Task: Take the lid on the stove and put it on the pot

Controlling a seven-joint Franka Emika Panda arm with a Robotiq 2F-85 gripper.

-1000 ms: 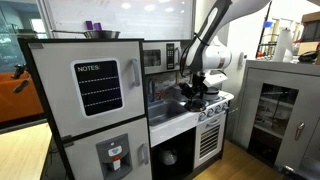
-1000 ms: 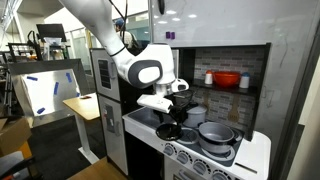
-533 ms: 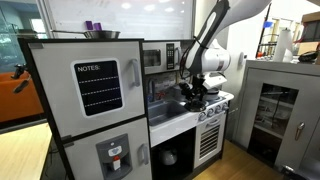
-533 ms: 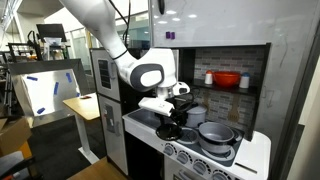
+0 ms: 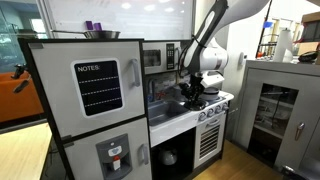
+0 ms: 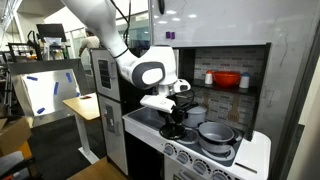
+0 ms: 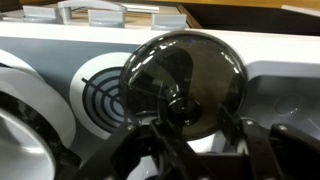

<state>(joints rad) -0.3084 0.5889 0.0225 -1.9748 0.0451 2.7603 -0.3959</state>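
Note:
The lid (image 7: 186, 68), round and darkly reflective, lies on the white stove (image 7: 55, 55) over a black ringed burner (image 7: 98, 92). My gripper (image 7: 192, 125) hangs right over it. Its dark fingers (image 7: 232, 122) straddle the small knob (image 7: 180, 108) at the lid's middle, drawn in close, with a strip of lid still showing beside the knob. In an exterior view the gripper (image 6: 172, 122) is low over the stove's left burner, and the pot (image 6: 214, 133), light grey inside, stands just to its right. In an exterior view the lid shows beneath the gripper (image 5: 191, 96).
A grey fridge with a NOTES board (image 5: 96, 88) stands beside the stove, and a frying pan (image 5: 101, 34) rests on top of it. A red bowl (image 6: 226, 79) sits on the shelf behind the stove. A row of knobs (image 6: 196, 158) lines the stove front. A cabinet (image 5: 276, 112) stands nearby.
The fingers have drawn in from wide open to close round the lid's knob. The arm has sunk only slightly; the lid has shifted slightly, and the pot has not moved.

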